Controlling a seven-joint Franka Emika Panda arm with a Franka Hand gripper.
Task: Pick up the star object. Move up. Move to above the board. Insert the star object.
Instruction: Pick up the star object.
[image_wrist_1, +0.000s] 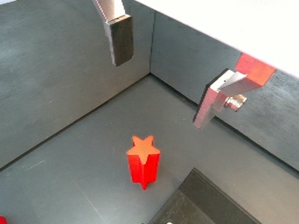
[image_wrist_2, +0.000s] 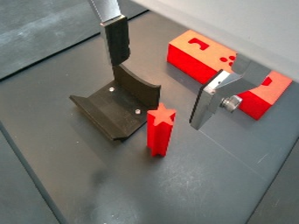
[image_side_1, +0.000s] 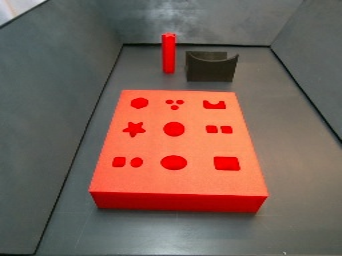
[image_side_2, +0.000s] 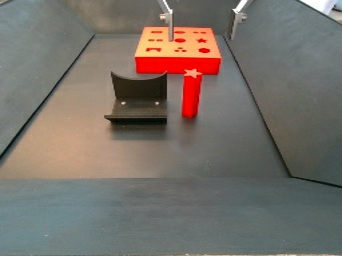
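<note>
The star object (image_side_1: 170, 52) is a slim red ridged peg standing upright on the dark floor, next to the fixture. It also shows in a side view (image_side_2: 191, 92) and in both wrist views (image_wrist_1: 142, 162) (image_wrist_2: 160, 129). The board (image_side_1: 174, 140) is a flat red slab with shaped holes, lying apart from the peg; it also shows in a side view (image_side_2: 178, 50) and in a wrist view (image_wrist_2: 205, 57). My gripper (image_wrist_1: 160, 92) (image_wrist_2: 158, 93) is open and empty, well above the peg. Its fingers show at the top edge in a side view (image_side_2: 167, 12).
The fixture (image_side_1: 210, 65) (image_side_2: 139, 98) (image_wrist_2: 117, 109) stands close beside the peg. Grey walls (image_side_1: 80, 60) enclose the floor on the sides and back.
</note>
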